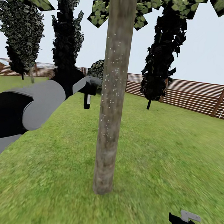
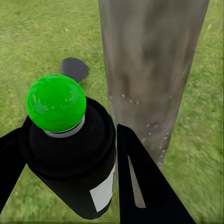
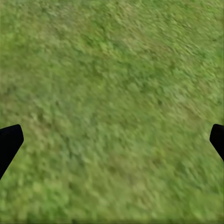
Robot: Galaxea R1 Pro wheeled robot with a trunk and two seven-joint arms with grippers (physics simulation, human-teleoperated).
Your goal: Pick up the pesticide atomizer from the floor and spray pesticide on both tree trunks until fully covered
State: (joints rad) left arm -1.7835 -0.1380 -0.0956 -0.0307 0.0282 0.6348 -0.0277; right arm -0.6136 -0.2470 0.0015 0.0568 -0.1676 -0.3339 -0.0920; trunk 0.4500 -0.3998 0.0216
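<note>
Left pincer (image 2: 70,154): closed around pesticide atomizer (image 2: 70,140), just beside tree trunk (image 1: 113,91). Trunk: white pesticide (image 1: 114,70) specks. Right pincer (image 3: 112,140): spread wide, empty, over grass (image 3: 112,70).

No readable text, brand, number or sign appears anywhere; the pesticide atomizer (image 2: 70,154), held between the fingers of the left tool (image 2: 65,182), carries a small pale label patch (image 2: 102,192) on its dark body, just beside one finger, and that patch is blank
</note>
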